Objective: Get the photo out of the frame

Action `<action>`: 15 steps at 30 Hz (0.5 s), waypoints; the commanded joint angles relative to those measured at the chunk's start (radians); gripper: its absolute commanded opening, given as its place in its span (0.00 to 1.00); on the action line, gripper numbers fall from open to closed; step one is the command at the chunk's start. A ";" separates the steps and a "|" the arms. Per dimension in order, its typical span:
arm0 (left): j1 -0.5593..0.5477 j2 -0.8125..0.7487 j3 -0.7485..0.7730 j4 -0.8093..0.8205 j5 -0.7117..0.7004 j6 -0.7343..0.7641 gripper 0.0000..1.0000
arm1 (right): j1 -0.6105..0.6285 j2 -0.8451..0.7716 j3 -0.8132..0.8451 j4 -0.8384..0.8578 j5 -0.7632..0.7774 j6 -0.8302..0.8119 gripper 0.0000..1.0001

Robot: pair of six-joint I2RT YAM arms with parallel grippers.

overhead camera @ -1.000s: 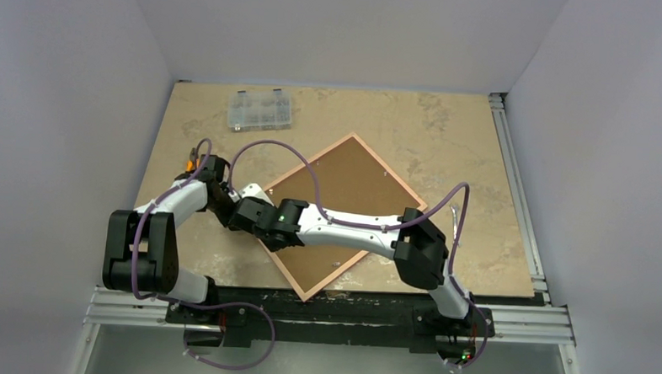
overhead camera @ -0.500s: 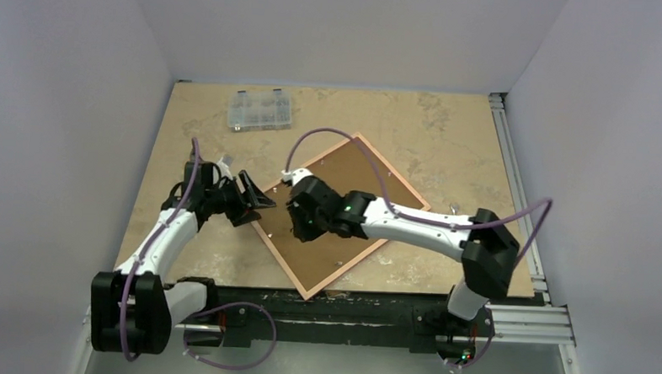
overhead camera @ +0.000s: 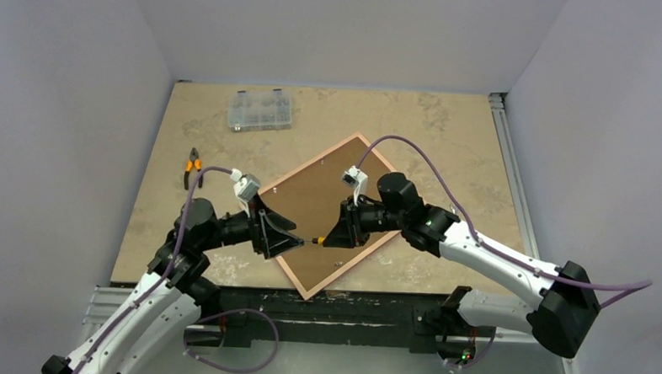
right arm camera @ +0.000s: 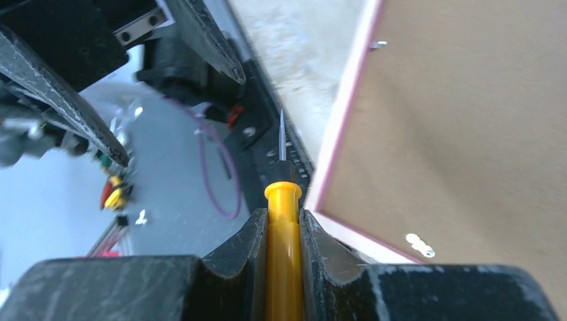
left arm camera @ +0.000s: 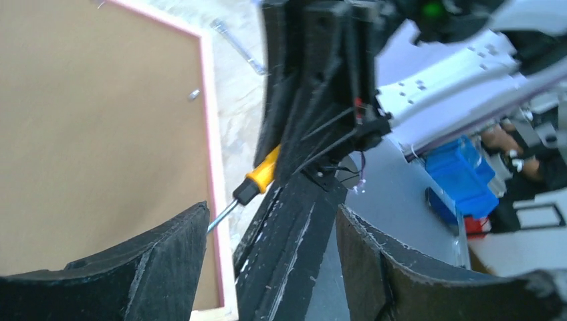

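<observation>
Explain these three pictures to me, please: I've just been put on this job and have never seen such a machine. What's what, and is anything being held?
The machine is two robot arms bolted at the near edge of a table. The wide picture looks down from above and behind them. The other two come from a camera on each wrist, looking along that arm's own pincer.

On the table lies the pink frame, back side up, so you see its brown backing board and not the photo. Farther off are a clear compartment box and orange-handled pliers.

The right pincer is shut on a yellow-handled screwdriver, whose tip points toward the left pincer. The left pincer is open and holds nothing. The two face each other over the near part of the frame.
</observation>
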 commanded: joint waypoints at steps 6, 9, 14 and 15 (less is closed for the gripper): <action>-0.360 0.159 0.295 -0.292 -0.136 0.456 0.71 | 0.001 -0.047 0.011 0.063 -0.318 -0.068 0.00; -0.485 0.223 0.374 -0.444 -0.194 0.626 0.70 | 0.001 -0.050 0.027 0.035 -0.337 -0.087 0.00; -0.536 0.307 0.415 -0.517 -0.232 0.718 0.65 | 0.003 -0.065 0.024 0.060 -0.385 -0.067 0.00; -0.538 0.316 0.417 -0.516 -0.245 0.720 0.64 | 0.005 -0.074 0.016 0.067 -0.387 -0.063 0.00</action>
